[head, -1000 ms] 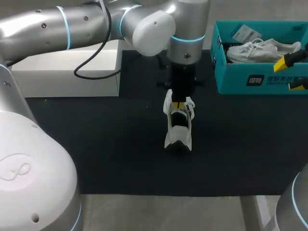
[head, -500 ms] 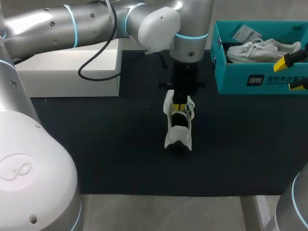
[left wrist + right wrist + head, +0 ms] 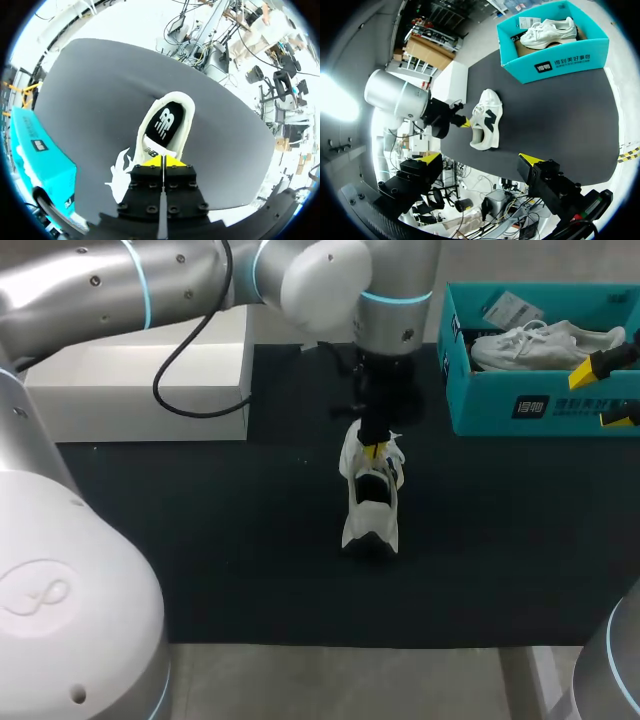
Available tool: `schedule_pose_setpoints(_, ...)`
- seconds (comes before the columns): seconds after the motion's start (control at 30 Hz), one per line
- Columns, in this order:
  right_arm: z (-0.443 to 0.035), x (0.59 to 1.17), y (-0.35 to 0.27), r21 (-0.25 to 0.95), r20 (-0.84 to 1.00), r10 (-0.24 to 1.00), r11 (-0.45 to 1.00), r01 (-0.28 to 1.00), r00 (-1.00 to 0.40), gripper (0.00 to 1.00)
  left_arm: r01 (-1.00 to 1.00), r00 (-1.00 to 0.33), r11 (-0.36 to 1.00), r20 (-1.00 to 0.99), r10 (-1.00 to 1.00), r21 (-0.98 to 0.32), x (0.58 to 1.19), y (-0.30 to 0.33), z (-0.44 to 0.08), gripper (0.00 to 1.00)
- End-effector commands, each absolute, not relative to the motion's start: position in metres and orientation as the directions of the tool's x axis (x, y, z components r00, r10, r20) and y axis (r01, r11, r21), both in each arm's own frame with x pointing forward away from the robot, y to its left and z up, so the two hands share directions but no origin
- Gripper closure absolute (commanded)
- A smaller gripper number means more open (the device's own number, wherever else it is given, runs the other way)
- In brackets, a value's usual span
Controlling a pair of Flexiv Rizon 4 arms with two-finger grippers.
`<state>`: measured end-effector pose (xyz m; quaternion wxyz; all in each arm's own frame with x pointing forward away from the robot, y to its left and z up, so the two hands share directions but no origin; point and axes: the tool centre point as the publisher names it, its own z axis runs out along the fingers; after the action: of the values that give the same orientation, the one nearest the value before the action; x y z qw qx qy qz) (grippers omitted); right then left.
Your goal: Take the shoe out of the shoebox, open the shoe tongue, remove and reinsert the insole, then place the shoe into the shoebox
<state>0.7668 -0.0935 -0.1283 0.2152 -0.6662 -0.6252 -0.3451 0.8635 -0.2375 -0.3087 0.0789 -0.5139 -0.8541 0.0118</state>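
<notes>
A white shoe (image 3: 370,512) with a black insole (image 3: 165,122) stands on the black mat (image 3: 230,540) in the middle, its opening facing up. My left arm comes across from the left, and its gripper (image 3: 372,449) is shut on the shoe tongue at the shoe's far end. In the left wrist view the yellow tips (image 3: 161,161) meet at the tongue's edge, with loose laces beside them. My right gripper (image 3: 608,392) hangs open at the right edge, near the teal shoebox (image 3: 540,405) and apart from the shoe (image 3: 485,120).
A second white shoe (image 3: 545,343) lies inside the shoebox at the back right. A white box (image 3: 140,385) stands at the back left. The mat reaches the table's front edge.
My left arm's wrist has shifted slightly away from the front and its gripper has lifted a little at the tongue. The shoe's body and my right gripper have stayed in place.
</notes>
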Motion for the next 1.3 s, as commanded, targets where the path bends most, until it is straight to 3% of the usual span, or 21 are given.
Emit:
schedule_pose_setpoints(0.03, -0.129, 0.767, -0.093, 0.144, 0.727, 0.687, -0.127, 0.981, -0.017, 0.00, 0.873, -0.474, 0.484, 0.126, 0.872, -0.068, 0.858, -0.241, -0.307, 1.00)
schedule_pose_setpoints(0.47, -0.129, 0.767, -0.093, 0.144, 0.727, 0.687, -0.127, 0.981, -0.017, 0.00, 0.873, -0.474, 0.484, 0.126, 0.872, -0.068, 0.858, -0.241, -0.307, 1.00)
schedule_pose_setpoints(0.57, -0.129, 0.767, -0.093, 0.144, 0.727, 0.687, -0.127, 0.981, -0.017, 0.00, 0.805, -0.590, 0.593, 0.074, 0.804, -0.024, 0.850, -0.244, -0.303, 1.00)
schedule_pose_setpoints(0.7, -0.129, 0.767, -0.093, 0.144, 0.727, 0.687, -0.127, 0.981, -0.017, 0.00, 0.554, -0.829, 0.820, 0.011, 0.559, 0.143, 0.839, -0.247, -0.297, 1.00)
schedule_pose_setpoints(0.83, -0.129, 0.767, -0.093, 0.144, 0.727, 0.687, -0.127, 0.981, -0.017, 0.00, 0.303, -0.935, 0.933, -0.131, 0.331, 0.195, 0.819, -0.248, -0.294, 1.00)
schedule_pose_setpoints(0.93, -0.129, 0.767, -0.093, 0.144, 0.727, 0.687, -0.127, 0.981, -0.017, 0.00, 0.137, -0.984, 0.979, -0.090, 0.152, 0.153, 0.813, -0.244, -0.297, 1.00)
schedule_pose_setpoints(1.3, -0.129, 0.767, -0.093, 0.144, 0.727, 0.687, -0.127, 0.981, -0.017, 0.00, 0.137, -0.984, 0.979, -0.090, 0.152, 0.153, 0.813, -0.244, -0.297, 1.00)
